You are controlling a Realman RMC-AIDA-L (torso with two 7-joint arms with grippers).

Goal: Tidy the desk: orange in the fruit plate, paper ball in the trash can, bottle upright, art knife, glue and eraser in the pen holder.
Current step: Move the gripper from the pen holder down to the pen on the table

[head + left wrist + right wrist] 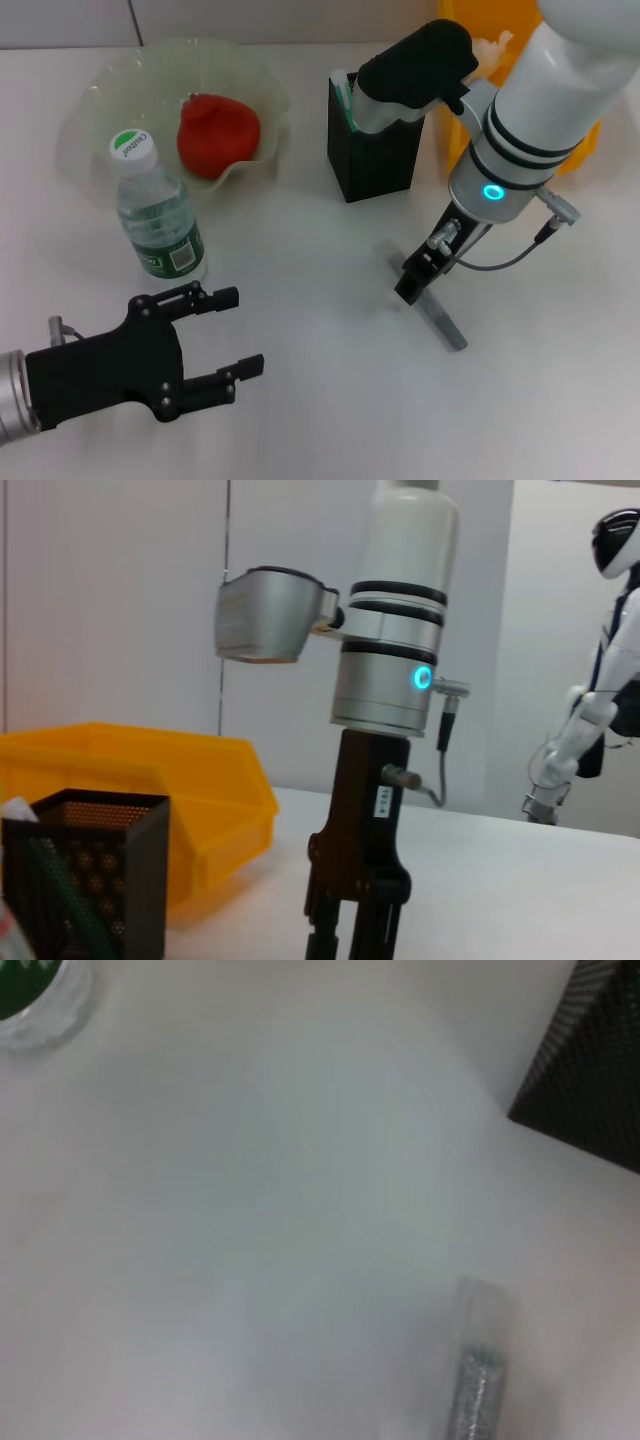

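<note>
A red-orange orange [218,135] lies in the translucent fruit plate [100,100] at the back left. In front of the plate the bottle [160,215] stands upright, its base also showing in the right wrist view. The grey art knife [440,315] [480,1380] lies flat on the desk. My right gripper [415,282] [350,930] points straight down at the knife's middle. My left gripper [225,335] hovers open at the front left, near the bottle's base. The black pen holder [375,150] [85,870] has a green-white item in it. The paper ball [495,45] lies in the yellow trash can [590,140]. Glue and eraser are out of view.
The yellow trash can [150,770] stands just behind and right of the pen holder [590,1070]. Bare white desk lies between the bottle and the knife and along the front. Another robot [600,680] stands far off beyond the desk.
</note>
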